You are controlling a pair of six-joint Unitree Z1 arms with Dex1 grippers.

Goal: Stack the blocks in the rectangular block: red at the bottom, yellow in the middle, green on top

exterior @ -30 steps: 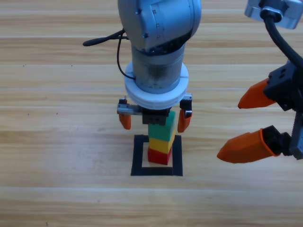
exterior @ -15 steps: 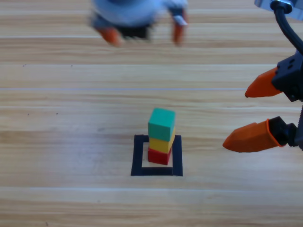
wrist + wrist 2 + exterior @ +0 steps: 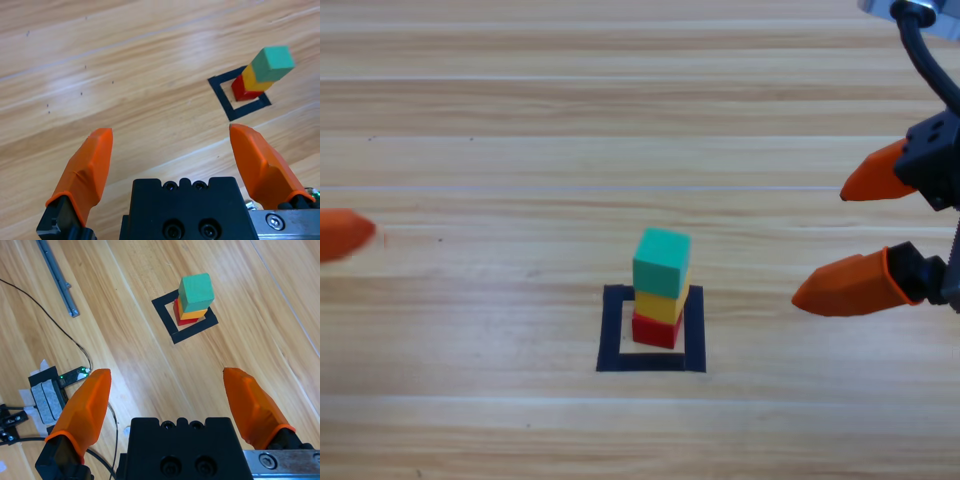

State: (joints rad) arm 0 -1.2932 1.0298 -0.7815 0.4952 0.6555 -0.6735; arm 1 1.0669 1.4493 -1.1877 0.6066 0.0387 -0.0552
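Tower of three blocks stood inside the rectangular block (image 3: 651,358) of dark tape: red cube (image 3: 655,330) at the base, yellow cube (image 3: 660,304) in the middle, green cube (image 3: 662,263) on top, nothing touching it. High view showed the left gripper (image 3: 342,234) only as one orange tip at the picture's left edge; left wrist view showed it (image 3: 175,165) with jaws spread wide and empty, the stack far off. Right gripper (image 3: 860,235) waited at the right edge, jaws parted, holding nothing. Only the right wrist view showed a metal rail (image 3: 56,276), black cable (image 3: 47,320) and small taped board (image 3: 70,376). Bare wooden table (image 3: 500,150) lay on all sides of the stack
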